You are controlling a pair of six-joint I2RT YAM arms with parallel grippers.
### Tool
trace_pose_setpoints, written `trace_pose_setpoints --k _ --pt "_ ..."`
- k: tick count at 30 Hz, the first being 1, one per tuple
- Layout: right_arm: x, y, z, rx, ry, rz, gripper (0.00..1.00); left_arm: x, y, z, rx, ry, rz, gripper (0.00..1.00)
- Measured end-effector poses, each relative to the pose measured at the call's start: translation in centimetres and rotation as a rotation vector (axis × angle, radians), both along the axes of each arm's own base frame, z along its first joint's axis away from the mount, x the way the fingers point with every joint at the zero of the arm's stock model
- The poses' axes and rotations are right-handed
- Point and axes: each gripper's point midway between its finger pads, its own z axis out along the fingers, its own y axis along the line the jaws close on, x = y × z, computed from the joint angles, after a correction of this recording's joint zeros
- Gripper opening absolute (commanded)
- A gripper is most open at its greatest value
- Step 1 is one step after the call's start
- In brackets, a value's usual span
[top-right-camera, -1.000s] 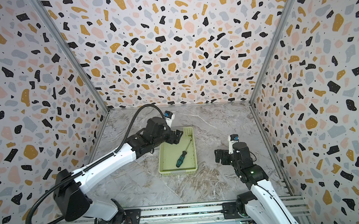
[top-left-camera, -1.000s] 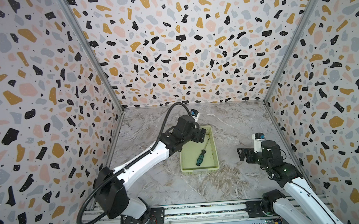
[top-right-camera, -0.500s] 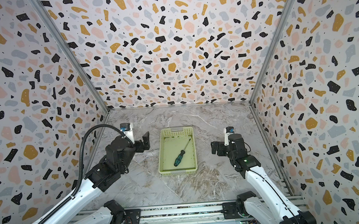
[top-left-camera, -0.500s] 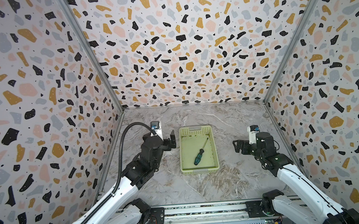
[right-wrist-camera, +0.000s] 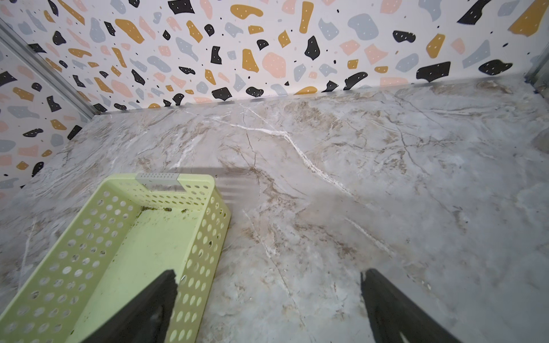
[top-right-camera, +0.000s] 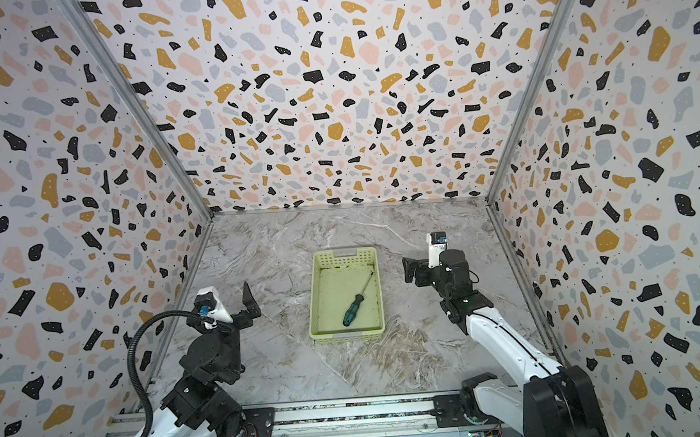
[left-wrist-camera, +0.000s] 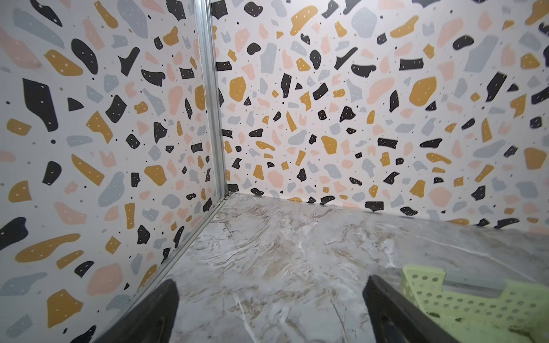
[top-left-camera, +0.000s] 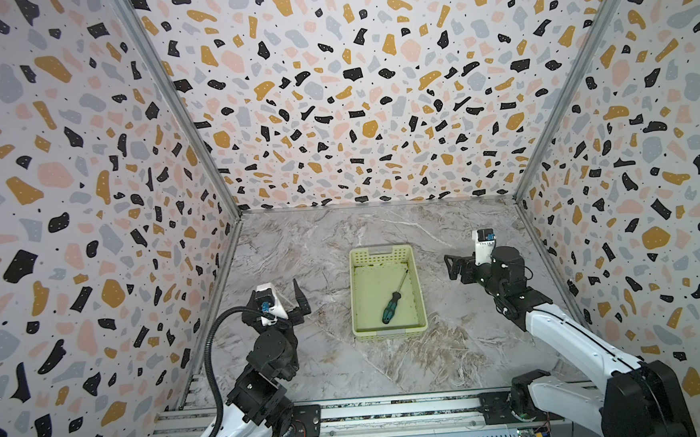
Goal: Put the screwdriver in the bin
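1. The screwdriver (top-left-camera: 395, 296) lies flat on the floor of the bin (top-left-camera: 353, 294). Its long axis runs diagonally. The dark green and black handle points toward the bin's near left corner, and the thin shaft points toward the far right wall.
2. The bin stands about mid-table (top-left-camera: 320, 238). Its long sides run from the table's near edge toward the far edge.
3. The left gripper (left-wrist-camera: 270, 292) is beside the bin on the table's left side, apart from it. Its jaws are spread wide and hold nothing.
4. The right gripper (right-wrist-camera: 269, 279) is on the bin's right side, also spread wide and empty.
5. The kind of tip on the screwdriver is too small to make out in both top views.
6. Neither wrist view shows the screwdriver. The left wrist view catches only one perforated corner of the bin, cut off by the frame. In the right wrist view, a dark finger (right-wrist-camera: 154, 303) covers part of the bin floor.
7. In both top views, the left gripper's second finger shows to the left of its wrist camera.
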Motion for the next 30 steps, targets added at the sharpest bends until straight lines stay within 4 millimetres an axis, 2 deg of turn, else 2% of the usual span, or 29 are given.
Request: trace_pose_setpoints --k 3,7,10,14,19,26,30 --pt "0.9 -0.3 -0.7 -0.046 -0.012 -0.016 0.99 0.3 -0.1 -2.0 0.07 0.015 0.017 1.0" --pt "1.9 -1.0 -2.3 -0.133 -0.008 -0.039 0.99 1.1 -0.1 -5.6 0.174 0.069 0.039 1.0" --pt "2.3 -1.5 -2.4 -0.177 -0.055 -0.05 0.99 1.8 0.5 -7.4 0.224 0.121 0.079 1.0" --pt "1.9 -2.3 -3.0 -0.213 -0.141 -0.056 0.99 2.4 1.7 -8.5 0.223 0.137 0.121 1.0" --pt "1.6 -3.6 -4.1 -0.248 -0.187 -0.078 0.99 3.5 3.4 -8.4 0.177 0.111 0.147 1.0" --pt "2.0 -4.9 -3.7 -0.25 -0.225 -0.106 0.99 4.9 3.6 -10.1 0.162 0.143 0.106 1.0" --pt "1.9 -5.4 -3.2 -0.262 -0.251 -0.107 0.99 5.9 3.2 -11.9 0.167 0.187 0.084 1.0"
